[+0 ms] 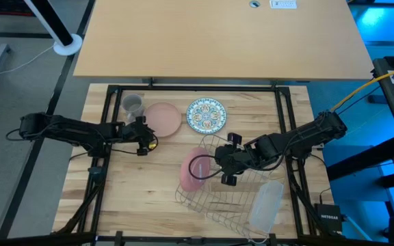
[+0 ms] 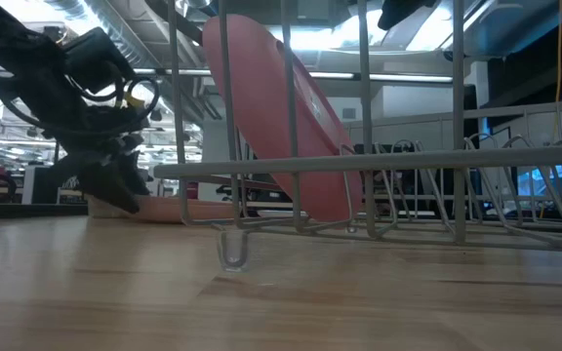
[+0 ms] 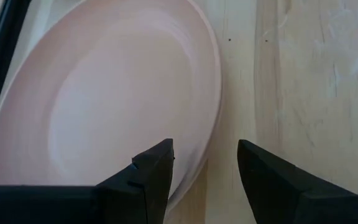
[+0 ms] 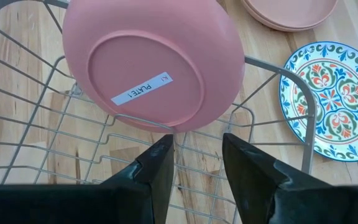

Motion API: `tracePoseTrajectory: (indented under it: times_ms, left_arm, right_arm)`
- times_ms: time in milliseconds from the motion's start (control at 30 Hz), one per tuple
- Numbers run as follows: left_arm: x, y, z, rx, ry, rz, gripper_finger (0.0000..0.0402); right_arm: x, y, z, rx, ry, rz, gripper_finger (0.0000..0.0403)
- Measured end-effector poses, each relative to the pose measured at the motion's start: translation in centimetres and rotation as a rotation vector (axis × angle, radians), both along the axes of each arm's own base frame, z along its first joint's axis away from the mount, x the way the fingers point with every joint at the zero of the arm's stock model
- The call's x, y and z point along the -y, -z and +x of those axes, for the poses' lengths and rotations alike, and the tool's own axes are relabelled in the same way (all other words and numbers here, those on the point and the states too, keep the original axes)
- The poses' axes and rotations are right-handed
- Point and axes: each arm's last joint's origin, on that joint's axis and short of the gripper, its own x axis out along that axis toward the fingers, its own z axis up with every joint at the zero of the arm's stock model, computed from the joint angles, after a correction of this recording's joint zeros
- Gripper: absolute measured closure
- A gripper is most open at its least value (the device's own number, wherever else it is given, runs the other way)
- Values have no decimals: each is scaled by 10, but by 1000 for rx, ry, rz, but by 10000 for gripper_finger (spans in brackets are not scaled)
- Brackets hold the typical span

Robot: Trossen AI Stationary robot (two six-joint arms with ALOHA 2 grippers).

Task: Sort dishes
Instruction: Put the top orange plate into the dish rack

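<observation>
Dishes lie spread over the wooden table (image 1: 135, 178), and nearest the front edge a translucent plastic tray (image 1: 265, 205) rests against the wire rack (image 1: 217, 198). One salmon-pink plate (image 1: 191, 169) stands tilted on edge in the rack's slots at its left end, its underside with a white label turned toward the right gripper (image 1: 227, 164). That gripper hangs over the rack just beside this plate; its fingers stand apart and have hold of nothing, the plate's lower rim showing beyond them in the right wrist view. Farther back, the left gripper (image 1: 142, 140) is low at the table, at the near left edge of the second salmon-pink plate (image 1: 163, 119), which lies flat. Its fingers are parted around that plate's rim, one over the plate and one over the bare wood, and whether they touch it cannot be told. Right of that plate the blue-green patterned plate (image 1: 205, 114) lies flat, face up. Left of it, toward the back, the small grey mug (image 1: 133, 104) stands upright.
</observation>
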Motion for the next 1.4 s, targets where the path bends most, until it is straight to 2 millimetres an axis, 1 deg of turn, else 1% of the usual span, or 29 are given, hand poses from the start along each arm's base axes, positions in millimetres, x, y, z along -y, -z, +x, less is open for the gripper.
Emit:
tracePoseTrajectory:
  times_ms: [67,133,300,433,567,700,867,967,1400]
  left_arm:
    - [0,-1,1,-2,3,-1,238]
    - [0,-4,3,3,2,0,254]
    - [-1,-13,7,-25,11,3,311]
    - [-1,-14,6,-59,6,-8,355]
    - [-1,-14,5,-68,8,-8,376]
    - [-1,-14,5,-64,3,-11,374]
    - [-1,-14,5,-30,-66,-65,343]
    - [0,-14,6,-15,-73,-105,328]
    - [0,-14,6,-26,-46,-95,335]
  right_arm:
    - [0,0,0,0,0,0,260]
    - [0,0,0,0,0,0,260]
    - [0,0,0,0,1,0,260]
    - [0,0,0,0,1,0,260]
    - [0,0,0,-1,1,0,260]
    - [0,0,0,-1,1,0,260]
    - [0,0,0,-1,1,0,260]
    - [0,0,0,-1,1,0,260]
    - [0,0,0,-1,1,0,260]
